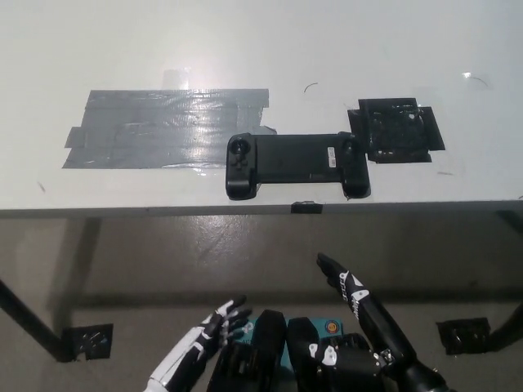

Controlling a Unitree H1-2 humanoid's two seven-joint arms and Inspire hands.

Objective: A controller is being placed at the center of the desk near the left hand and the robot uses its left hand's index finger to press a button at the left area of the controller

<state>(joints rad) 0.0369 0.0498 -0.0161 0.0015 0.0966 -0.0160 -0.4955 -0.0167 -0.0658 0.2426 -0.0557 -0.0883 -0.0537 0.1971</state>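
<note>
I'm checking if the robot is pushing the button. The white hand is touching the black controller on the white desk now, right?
No. The head view shows the white left hand down below the desk edge, not touching the black controller, which lies alone on the white desk.

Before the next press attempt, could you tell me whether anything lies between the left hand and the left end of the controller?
Nothing visible does. The left hand hangs low, below the desk's front edge, and the controller lies just past that edge, its left end uncovered. The grey tape patch sits beside it, off that path. The right hand rests at lower right.
</note>
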